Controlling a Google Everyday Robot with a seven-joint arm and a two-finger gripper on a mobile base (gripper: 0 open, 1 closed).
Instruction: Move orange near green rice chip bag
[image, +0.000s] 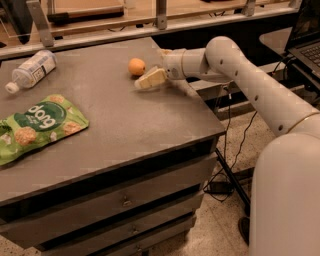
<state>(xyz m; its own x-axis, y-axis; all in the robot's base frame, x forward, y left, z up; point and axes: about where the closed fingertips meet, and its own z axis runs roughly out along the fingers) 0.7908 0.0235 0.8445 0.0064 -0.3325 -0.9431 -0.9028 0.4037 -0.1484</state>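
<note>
Hovering tool (145, 81) beside orange (136, 66) near table's (130, 117) far edge; bag (37, 125) well apart.

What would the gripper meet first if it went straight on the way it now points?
The gripper, low over the table beside the orange, points left at the fruit, which it would meet first. Depth is unclear.

Cut off, half hidden
Green rice chip bag (37, 125) runs off the left edge; my pincer (149, 79), by the orange (136, 66), shows only 1 side.
</note>
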